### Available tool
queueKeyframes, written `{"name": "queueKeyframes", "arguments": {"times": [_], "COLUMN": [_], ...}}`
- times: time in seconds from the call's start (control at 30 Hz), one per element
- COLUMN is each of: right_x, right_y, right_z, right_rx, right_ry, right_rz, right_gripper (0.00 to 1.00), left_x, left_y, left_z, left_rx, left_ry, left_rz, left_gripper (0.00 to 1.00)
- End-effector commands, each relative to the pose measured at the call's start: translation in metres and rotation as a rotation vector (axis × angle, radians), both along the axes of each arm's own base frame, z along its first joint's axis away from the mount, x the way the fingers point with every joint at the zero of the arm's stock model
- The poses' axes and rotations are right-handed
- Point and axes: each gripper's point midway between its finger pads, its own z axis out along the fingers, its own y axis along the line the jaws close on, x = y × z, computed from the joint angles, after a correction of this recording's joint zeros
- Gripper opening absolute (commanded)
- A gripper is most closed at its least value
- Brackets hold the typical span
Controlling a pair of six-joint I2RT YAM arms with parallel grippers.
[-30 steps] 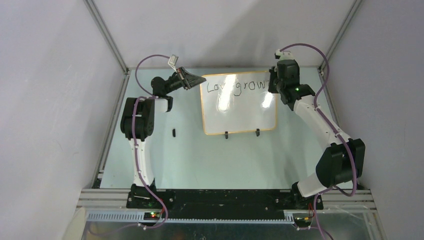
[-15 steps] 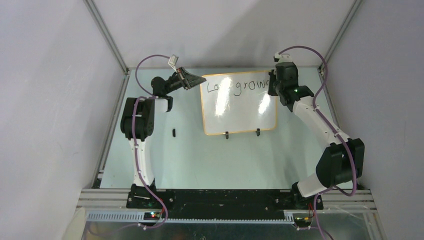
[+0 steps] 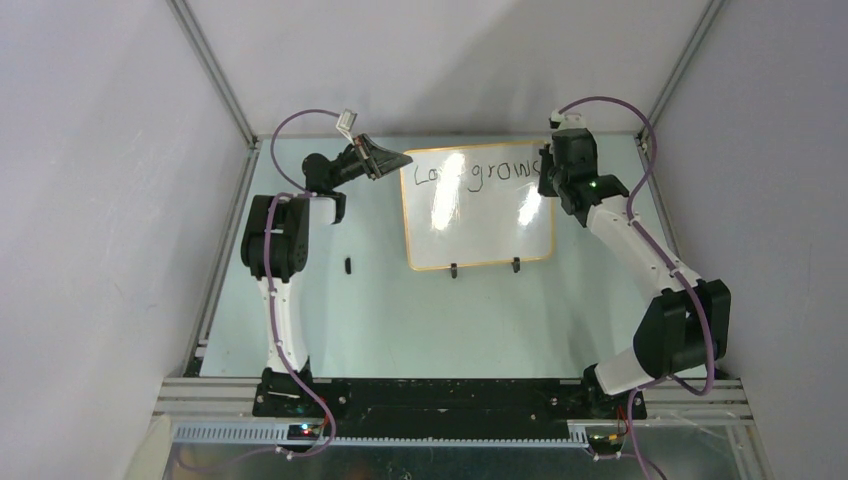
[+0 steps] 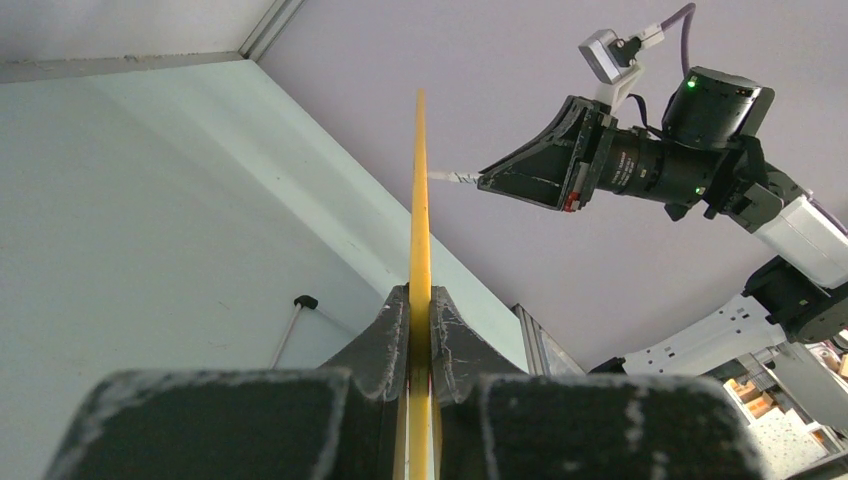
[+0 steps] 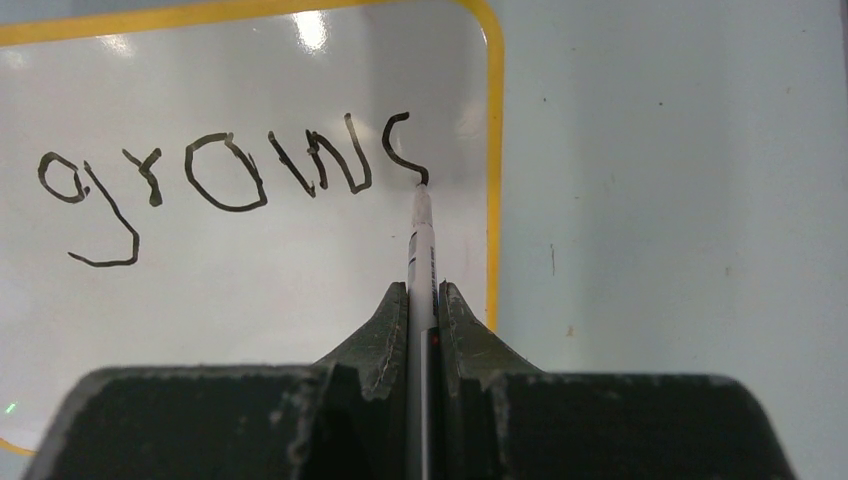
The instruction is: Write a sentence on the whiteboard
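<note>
Last letter crowding the rim
Right gripper (image 5: 422,296) clamps the marker (image 5: 421,235), tip just ahead; left gripper (image 4: 420,300) pinches the whiteboard (image 4: 420,190) edge. A slip there smears the sentence (image 5: 230,175).

Small black item (image 3: 347,265) (too small to identify) on pale green table (image 3: 420,320); grey walls (image 3: 100,200) around.

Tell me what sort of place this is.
Probably a robotics lab test cell: plain grey panel walls on aluminium frame rails, and two black-and-white robot arms bolted to a pale green table.
</note>
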Motion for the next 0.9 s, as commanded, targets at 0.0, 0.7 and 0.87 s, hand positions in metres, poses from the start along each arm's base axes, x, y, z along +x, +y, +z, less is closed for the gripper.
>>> {"name": "queueKeyframes", "arguments": {"times": [0.0, 0.7, 0.87], "right_x": [-0.007, -0.029, -0.045], "right_y": [0.007, 0.024, 0.045], "right_z": [0.0, 0.051, 0.064], "right_rx": [0.026, 0.081, 0.151], "right_ry": [0.009, -0.109, -0.199], "right_rz": [0.035, 0.116, 0.181], "right_gripper": [0.0, 0.0, 0.0], "left_x": [-0.012, -0.013, -0.013], "left_y": [-0.003, -0.003, -0.002], "left_z": [0.029, 0.029, 0.029], "left_rx": [0.004, 0.004, 0.004], "left_ry": [-0.105, -0.107, -0.104], "left_rz": [-0.01, -0.01, -0.009], "left_gripper": [0.0, 0.0, 0.0]}}
